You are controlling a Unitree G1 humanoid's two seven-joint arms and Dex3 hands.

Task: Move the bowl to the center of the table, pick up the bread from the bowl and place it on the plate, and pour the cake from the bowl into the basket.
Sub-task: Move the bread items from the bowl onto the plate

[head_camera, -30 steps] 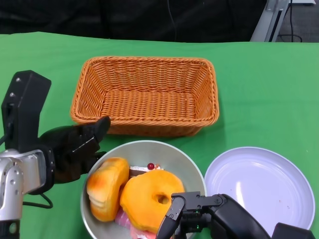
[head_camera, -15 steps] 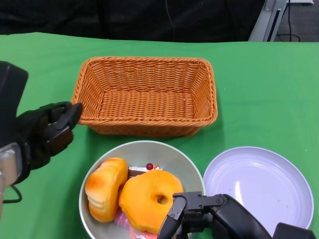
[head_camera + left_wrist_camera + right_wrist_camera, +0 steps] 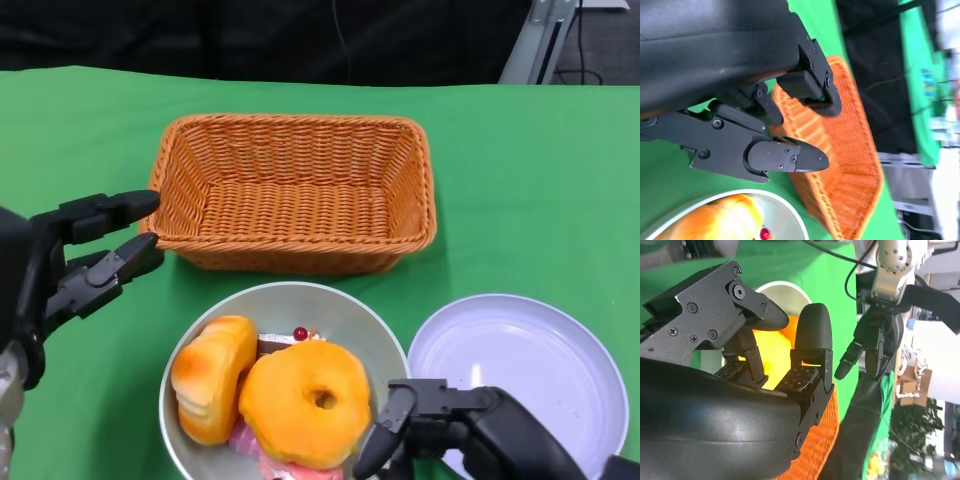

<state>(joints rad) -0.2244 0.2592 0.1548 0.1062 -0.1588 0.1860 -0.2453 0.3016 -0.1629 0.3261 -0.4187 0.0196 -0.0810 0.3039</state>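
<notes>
Bowl (image 3: 375,335) between two empty hands

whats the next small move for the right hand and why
Probably open the right hand to grasp the ring-shaped bread in the bowl. Its fingers are shut, empty, beside the bread, and the plate alongside is bare. The left hand hangs open off to the side.

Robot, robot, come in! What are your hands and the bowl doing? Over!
Left hand open beside basket. Right hand shut at bowl rim. Bread and cake in bowl, plate bare. Nothing blocking.
</notes>
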